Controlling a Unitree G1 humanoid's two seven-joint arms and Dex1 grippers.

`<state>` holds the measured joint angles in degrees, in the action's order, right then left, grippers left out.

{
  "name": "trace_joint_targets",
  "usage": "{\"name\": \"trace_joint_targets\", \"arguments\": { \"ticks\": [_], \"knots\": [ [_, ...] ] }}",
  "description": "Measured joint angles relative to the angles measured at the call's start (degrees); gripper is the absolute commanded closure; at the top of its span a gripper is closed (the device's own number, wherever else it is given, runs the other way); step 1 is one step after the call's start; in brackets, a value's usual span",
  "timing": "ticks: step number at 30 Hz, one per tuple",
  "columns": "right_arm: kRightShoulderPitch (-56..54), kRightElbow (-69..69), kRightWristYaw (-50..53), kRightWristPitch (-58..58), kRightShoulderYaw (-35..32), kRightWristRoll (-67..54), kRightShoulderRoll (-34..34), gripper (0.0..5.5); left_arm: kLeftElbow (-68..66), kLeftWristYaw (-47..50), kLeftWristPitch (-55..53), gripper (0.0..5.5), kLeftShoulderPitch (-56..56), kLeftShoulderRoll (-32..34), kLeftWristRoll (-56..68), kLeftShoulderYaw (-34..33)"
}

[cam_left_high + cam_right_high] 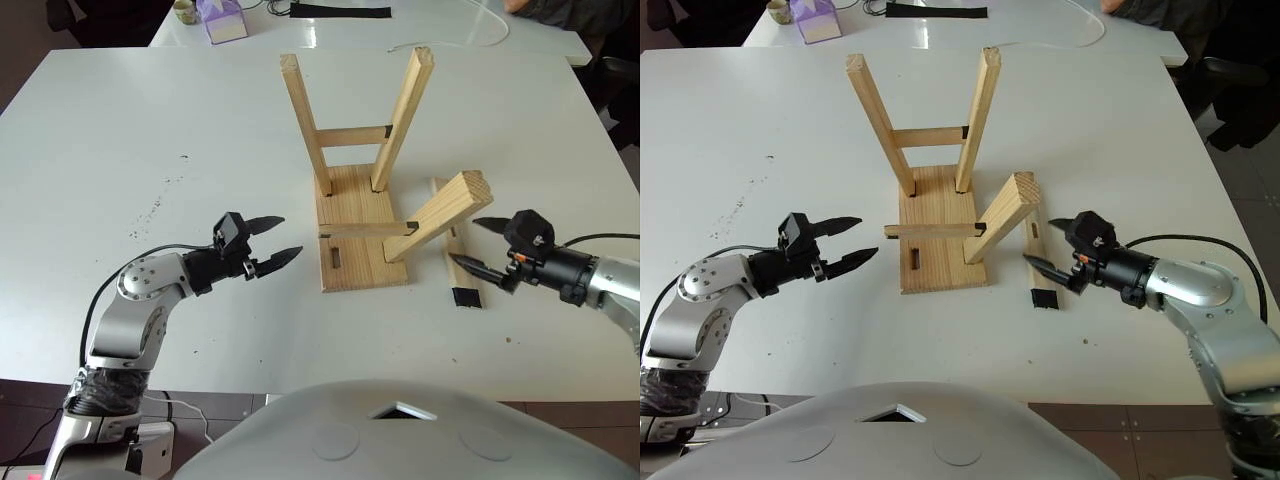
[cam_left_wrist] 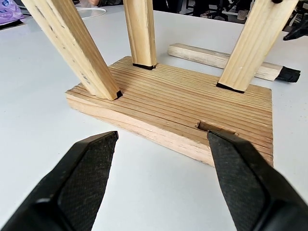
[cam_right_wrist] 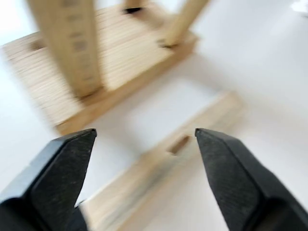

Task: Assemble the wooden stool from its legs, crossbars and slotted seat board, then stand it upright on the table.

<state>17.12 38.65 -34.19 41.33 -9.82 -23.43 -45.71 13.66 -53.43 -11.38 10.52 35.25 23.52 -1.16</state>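
Observation:
The slotted seat board (image 1: 355, 215) lies flat on the white table. Two legs (image 1: 304, 110) stand in its far slots, joined by a crossbar (image 1: 350, 135). A third leg (image 1: 440, 212) leans in the near right slot, with a crossbar (image 1: 362, 230) running left from it. The near left slot (image 1: 335, 256) holds nothing. A loose leg (image 1: 455, 265) with a black end lies flat to the right of the board. My left gripper (image 1: 280, 240) is open, just left of the board. My right gripper (image 1: 475, 243) is open over the loose leg (image 3: 159, 163).
The table (image 1: 150, 150) has bare room to the left and at the front. Small dark specks (image 1: 150, 212) mark its left half. A purple box (image 1: 222, 20) and a cup (image 1: 185, 11) sit on a second table behind, with a black strip (image 1: 340, 12).

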Motion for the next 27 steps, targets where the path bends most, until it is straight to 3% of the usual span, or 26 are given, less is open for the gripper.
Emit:
{"name": "trace_joint_targets", "arguments": {
  "ticks": [5,9,19,27],
  "knots": [
    [3.1,12.8,14.7,16.1,0.8,-1.5,11.3,1.28,1.9,1.7,0.2,2.07,4.1,-0.1,0.0,-1.9],
    [4.7,13.4,21.0,20.9,3.2,-0.3,16.6,1.28,2.2,2.1,0.0,2.07,3.5,-0.2,0.0,-1.9],
    [6.9,4.8,24.5,13.9,7.4,6.8,18.9,1.28,1.6,1.9,-0.3,2.07,1.4,-0.2,0.0,-1.5],
    [8.8,0.9,22.0,8.5,7.6,7.2,20.6,2.48,0.1,4.6,-1.0,2.07,0.4,-1.3,0.3,-4.0]
  ]
}}
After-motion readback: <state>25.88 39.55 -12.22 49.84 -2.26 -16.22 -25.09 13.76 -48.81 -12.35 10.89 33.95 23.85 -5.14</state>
